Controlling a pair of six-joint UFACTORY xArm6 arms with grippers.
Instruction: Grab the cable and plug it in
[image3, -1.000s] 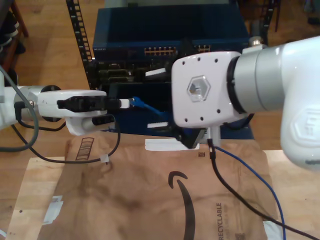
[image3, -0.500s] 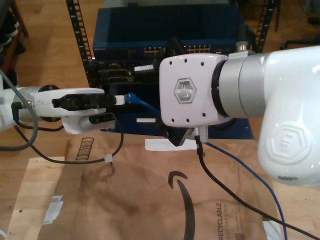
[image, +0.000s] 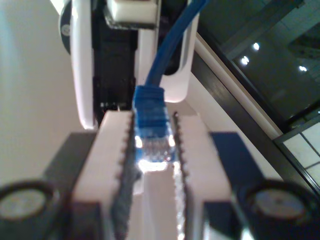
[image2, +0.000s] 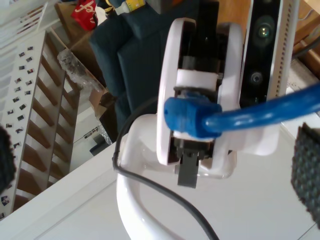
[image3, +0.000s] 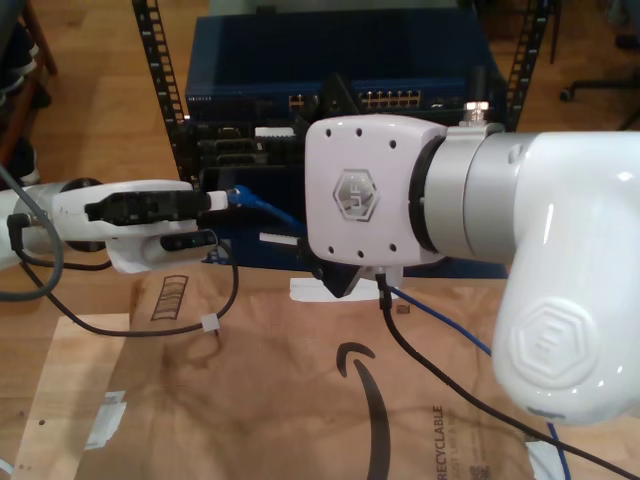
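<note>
The blue cable (image: 172, 45) ends in a clear plug (image: 150, 150) held between the white toothed fingers (image: 117, 150) of my first gripper (image: 152, 120), which is shut on it. In the exterior view this gripper (image3: 222, 198) is at the left, in front of the rack, with the cable (image3: 262, 208) running behind the big white arm (image3: 400, 200) and out again (image3: 440, 318) over the cardboard. The second wrist view faces the first gripper (image2: 195, 117) head-on. There the cable (image2: 260, 115) passes between the wide-apart black pads (image2: 306, 170) of my second gripper (image2: 155, 165), which is open.
A blue rack unit with a row of network ports (image3: 385, 99) stands behind the arms. Brown cardboard (image3: 280, 400) covers the table in front. Black arm cables (image3: 440, 385) trail over it. A black rack rail (image3: 160, 70) rises at the exterior view's left.
Both arms have shifted toward the exterior view's left. The first gripper carried the plug with it, and the big white arm now covers more of the rack.
</note>
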